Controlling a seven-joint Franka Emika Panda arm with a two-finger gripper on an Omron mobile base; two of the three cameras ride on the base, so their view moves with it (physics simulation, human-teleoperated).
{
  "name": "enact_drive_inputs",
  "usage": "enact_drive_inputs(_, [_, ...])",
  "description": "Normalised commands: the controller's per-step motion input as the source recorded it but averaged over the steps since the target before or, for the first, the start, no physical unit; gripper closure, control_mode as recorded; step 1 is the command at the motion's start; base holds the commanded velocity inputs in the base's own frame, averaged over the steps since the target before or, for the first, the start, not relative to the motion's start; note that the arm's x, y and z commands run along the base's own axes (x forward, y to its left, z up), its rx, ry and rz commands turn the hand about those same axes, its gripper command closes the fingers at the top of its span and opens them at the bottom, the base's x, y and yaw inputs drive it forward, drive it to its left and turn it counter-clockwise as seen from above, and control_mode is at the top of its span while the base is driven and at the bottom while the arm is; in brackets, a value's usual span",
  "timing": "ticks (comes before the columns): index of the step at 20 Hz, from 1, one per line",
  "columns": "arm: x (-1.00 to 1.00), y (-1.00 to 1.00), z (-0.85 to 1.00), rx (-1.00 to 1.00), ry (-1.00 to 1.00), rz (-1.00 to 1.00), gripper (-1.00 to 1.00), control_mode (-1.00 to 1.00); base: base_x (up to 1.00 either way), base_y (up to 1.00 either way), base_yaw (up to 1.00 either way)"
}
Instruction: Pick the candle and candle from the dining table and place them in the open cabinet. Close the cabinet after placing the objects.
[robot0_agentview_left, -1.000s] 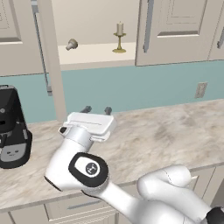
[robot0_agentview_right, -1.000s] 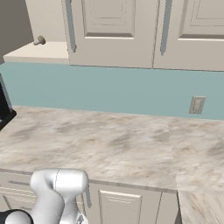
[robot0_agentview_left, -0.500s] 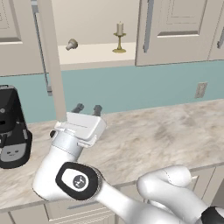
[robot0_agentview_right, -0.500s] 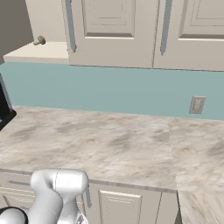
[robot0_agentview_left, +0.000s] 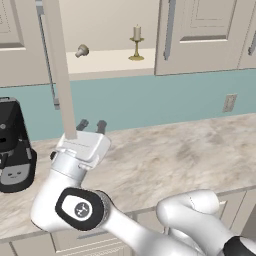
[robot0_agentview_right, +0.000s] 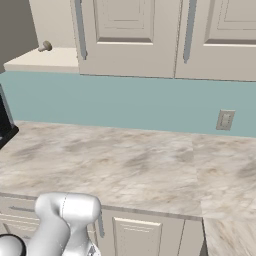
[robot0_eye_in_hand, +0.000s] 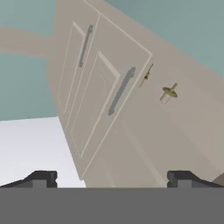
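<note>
One candle upright, one tipped on cabinet (robot0_agentview_left: 107, 61) shelf

Two candles, stubby white (robot0_agentview_left: 136, 42) upright, other (robot0_agentview_left: 82, 50) tipped, on open cream cabinet (robot0_agentview_left: 107, 60) shelf (brass holders).

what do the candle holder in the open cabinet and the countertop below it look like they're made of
The candle holder looks like polished brass: golden yellow, slim turned stem, round foot. The countertop looks like marble or an imitation: beige with soft grey veining and a smooth matt face. Being rendered, neither can be told for sure.
</note>
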Motion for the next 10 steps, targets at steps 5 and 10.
enact_drive_inputs(5, [0.00, 0.14, 0.00, 0.00, 0.03, -0.04, -1.00, -1.00, 0.00, 0.00, 0.00])
enact_drive_inputs(10, [0.00, 0.09, 0.00, 0.00, 0.04, -0.03, -1.00, -1.00, 0.00, 0.00, 0.00])
